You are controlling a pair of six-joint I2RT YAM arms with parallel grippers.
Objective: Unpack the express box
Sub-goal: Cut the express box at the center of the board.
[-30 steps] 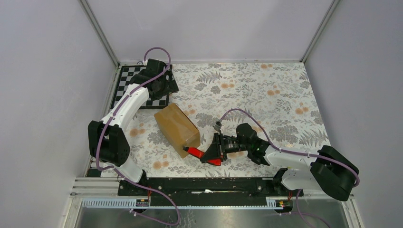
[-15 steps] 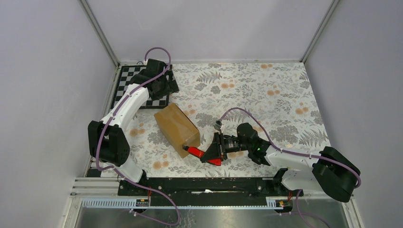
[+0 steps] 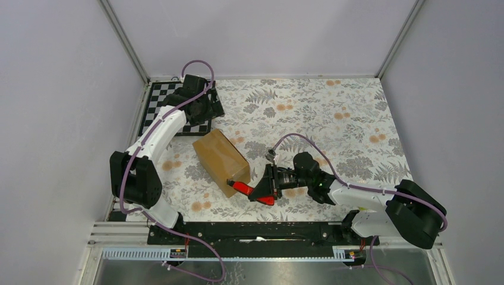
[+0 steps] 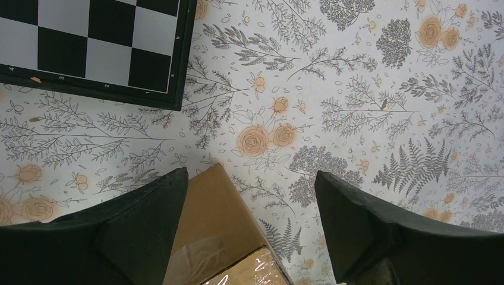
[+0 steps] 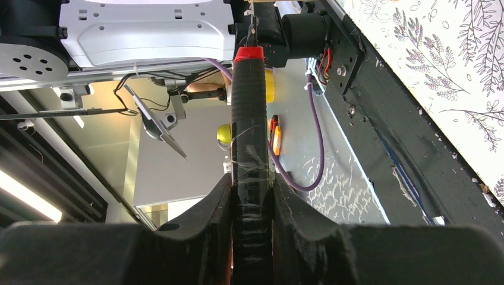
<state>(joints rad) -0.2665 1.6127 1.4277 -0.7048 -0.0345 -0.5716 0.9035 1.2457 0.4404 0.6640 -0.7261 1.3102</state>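
The express box (image 3: 220, 155), a brown taped carton, lies slantwise on the flowered cloth left of centre. My left gripper (image 3: 202, 111) hangs open over its far end. In the left wrist view the box's corner (image 4: 217, 219) shows between the wide-apart fingers of that gripper (image 4: 251, 175), close to the left finger. My right gripper (image 3: 264, 190) is shut on a cutter (image 3: 242, 189) with a red end, whose tip sits at the box's near right corner. In the right wrist view the cutter's black handle (image 5: 249, 119) stands clamped in the right gripper (image 5: 251, 184).
A black-and-white chessboard (image 3: 156, 101) lies at the far left under the left arm, its corner (image 4: 89, 47) just beyond the box. Grey walls close in the cloth (image 3: 333, 113) on three sides. A black rail (image 3: 255, 231) runs along the near edge.
My right gripper has edged slightly left with the cutter, closer against the box's near corner. The left arm and the box have hardly moved.
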